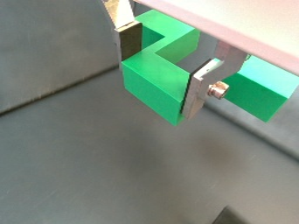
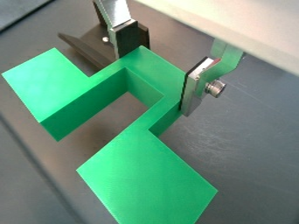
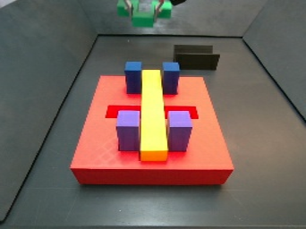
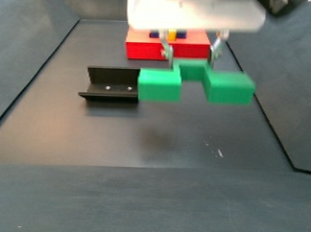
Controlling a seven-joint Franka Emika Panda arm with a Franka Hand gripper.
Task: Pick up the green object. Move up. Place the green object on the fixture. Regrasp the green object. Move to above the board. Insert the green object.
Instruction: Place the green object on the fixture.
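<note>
Pincer (image 4: pixel 188 60): raised clear of the dark surface (image 4: pixel 144 137), silver fingers (image 1: pixel 198 87) pointing down, closed upon the raised middle of the green object (image 4: pixel 195 85), which is held aloft, just beside the fixture (image 4: pixel 110 86). Green object: one, bright green, stepped Z-form. Fixture: one. Board (image 3: pixel 107 143): one, red, bearing one yellow bar (image 3: pixel 152 112), two blue blocks (image 3: pixel 134 73), two purple blocks (image 3: pixel 128 131).

Bright green object (image 4: pixel 195 85) between the gripper's silver fingers (image 2: pixel 198 85); black fixture (image 4: pixel 110 86); red board (image 3: pixel 150 134) bearing yellow bar (image 3: pixel 152 112), blue and purple blocks.
</note>
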